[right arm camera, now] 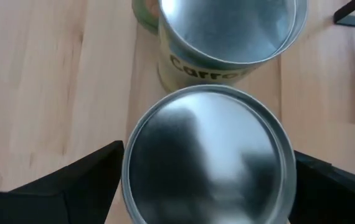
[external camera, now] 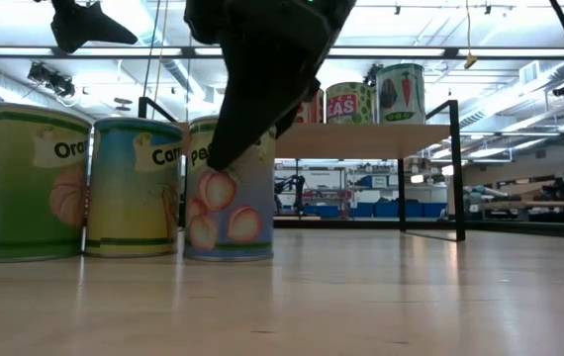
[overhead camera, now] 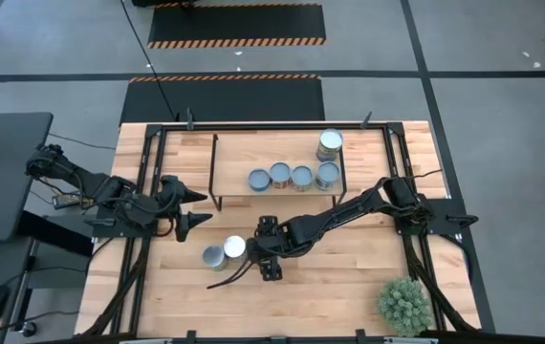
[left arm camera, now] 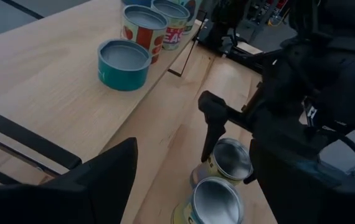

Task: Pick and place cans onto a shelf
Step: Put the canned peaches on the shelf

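Note:
Three cans stand upright on the table in front of the shelf (overhead camera: 253, 153): an orange-label can (external camera: 25, 183), a carrot can (external camera: 134, 188) and a peach can (external camera: 228, 203). My right gripper (overhead camera: 269, 250) is open above the peach can (right arm camera: 208, 168), pointing down, with one finger on each side of it. It hides this can in the high view, where the other two cans (overhead camera: 213, 256) (overhead camera: 234, 247) show. Several cans (overhead camera: 292, 177) stand on the shelf board. My left gripper (overhead camera: 194, 208) is open and empty, left of the shelf. My right gripper comes from above, and its fingers (right arm camera: 84, 174) flank the peach can's wall near the top rim (right arm camera: 134, 143). I cannot tell whether they touch it. The can stands upright with its bottom on the table.
The carrot can (right arm camera: 227, 37) stands close beside the peach can, toward the table's left. The shelf's black legs (external camera: 455, 168) rise just beyond the cans. A green potted plant (overhead camera: 403, 304) stands at the near right corner. Bare tabletop lies between it and the cans.

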Motion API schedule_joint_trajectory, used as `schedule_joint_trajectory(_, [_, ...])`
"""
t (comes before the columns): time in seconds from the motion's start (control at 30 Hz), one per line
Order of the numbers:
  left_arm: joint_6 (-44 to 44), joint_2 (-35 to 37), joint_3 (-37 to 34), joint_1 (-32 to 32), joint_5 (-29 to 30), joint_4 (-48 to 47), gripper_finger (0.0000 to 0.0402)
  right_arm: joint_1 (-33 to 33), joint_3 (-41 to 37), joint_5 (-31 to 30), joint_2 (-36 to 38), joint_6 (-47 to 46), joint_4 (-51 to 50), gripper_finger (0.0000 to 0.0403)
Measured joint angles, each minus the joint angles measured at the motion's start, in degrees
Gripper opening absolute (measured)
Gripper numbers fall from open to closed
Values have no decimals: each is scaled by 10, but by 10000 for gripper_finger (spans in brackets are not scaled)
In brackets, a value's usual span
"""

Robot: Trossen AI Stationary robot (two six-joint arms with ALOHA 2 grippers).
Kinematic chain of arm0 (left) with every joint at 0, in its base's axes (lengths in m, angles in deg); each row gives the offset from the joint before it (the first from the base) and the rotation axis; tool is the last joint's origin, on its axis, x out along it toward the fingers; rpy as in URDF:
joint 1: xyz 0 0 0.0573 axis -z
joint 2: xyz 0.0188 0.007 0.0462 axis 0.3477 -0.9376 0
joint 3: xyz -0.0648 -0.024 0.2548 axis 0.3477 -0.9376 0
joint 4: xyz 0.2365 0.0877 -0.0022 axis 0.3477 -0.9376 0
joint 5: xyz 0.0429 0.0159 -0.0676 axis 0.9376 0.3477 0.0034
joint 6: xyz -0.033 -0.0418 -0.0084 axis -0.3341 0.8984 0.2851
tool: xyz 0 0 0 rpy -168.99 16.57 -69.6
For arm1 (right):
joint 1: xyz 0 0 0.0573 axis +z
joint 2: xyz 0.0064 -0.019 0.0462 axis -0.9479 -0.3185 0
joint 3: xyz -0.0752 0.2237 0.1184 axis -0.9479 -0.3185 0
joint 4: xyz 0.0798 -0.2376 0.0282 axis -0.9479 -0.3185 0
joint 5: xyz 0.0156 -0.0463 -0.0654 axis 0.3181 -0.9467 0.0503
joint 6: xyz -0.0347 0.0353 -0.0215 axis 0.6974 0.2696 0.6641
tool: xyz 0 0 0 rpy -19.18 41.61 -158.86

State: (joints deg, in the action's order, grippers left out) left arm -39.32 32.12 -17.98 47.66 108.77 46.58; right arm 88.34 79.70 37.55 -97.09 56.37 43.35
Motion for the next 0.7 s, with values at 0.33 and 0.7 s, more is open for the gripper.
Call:
schedule_joint_trajectory(0.33, [0, 0, 0, 0, 0, -2, 313, -4, -36, 4, 0, -28, 65, 348])
schedule_joint_trajectory(0.7, [-1, 0, 0, 0, 0, -5, 313, -10, -33, 15, 1, -8, 61, 317])
